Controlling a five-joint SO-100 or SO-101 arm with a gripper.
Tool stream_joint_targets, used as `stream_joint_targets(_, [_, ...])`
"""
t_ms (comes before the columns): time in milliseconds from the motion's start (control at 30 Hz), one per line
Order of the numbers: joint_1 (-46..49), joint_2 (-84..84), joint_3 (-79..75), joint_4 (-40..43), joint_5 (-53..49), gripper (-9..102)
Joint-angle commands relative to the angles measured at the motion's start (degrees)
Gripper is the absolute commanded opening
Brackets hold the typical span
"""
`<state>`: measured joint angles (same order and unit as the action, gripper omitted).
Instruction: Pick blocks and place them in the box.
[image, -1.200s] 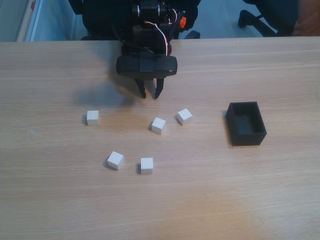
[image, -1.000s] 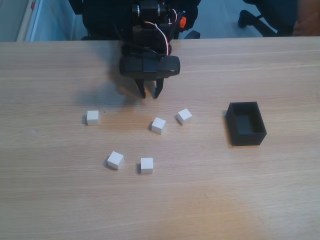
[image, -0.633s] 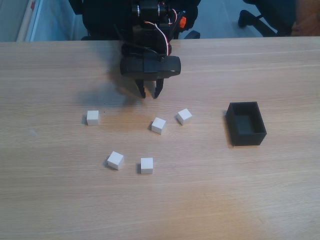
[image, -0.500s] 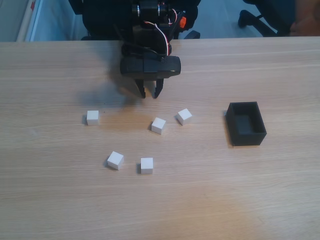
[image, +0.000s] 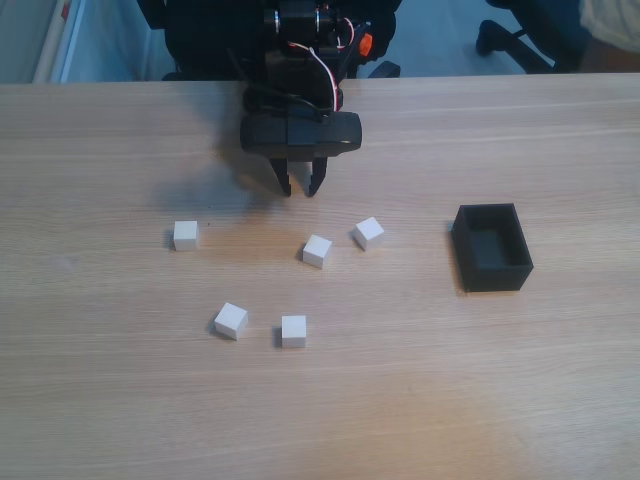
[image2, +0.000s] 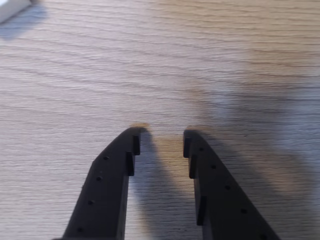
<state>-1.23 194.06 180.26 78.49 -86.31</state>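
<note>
Several small white blocks lie scattered on the wooden table in the fixed view: one at the left (image: 185, 235), two near the middle (image: 317, 250) (image: 368, 232), two nearer the front (image: 230, 320) (image: 293, 330). The black box (image: 495, 275) stands at the right with nothing in it. My gripper (image: 300, 188) hangs behind the middle blocks, pointing down at bare table. In the wrist view the gripper (image2: 160, 140) is open with only wood grain between its fingers. A block's corner (image2: 12, 6) shows at that view's top left.
The arm's black base (image: 300, 30) sits at the table's back edge. Behind the table at the top right is a chair base (image: 500, 35). Bare table stretches across the front and between the blocks and the box.
The gripper head shifted slightly to the right early on and has since held still. The blocks and the box have not moved.
</note>
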Motion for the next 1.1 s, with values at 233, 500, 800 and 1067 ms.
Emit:
stream_joint_targets(233, [-0.09,1.32,3.69,3.34,-0.09,7])
stream_joint_targets(500, [-0.09,1.32,3.69,3.34,-0.53,7])
stream_joint_targets(800, [-0.35,1.32,3.69,3.34,-0.62,1])
stream_joint_targets(1067, [-0.79,1.32,3.69,3.34,-0.35,0])
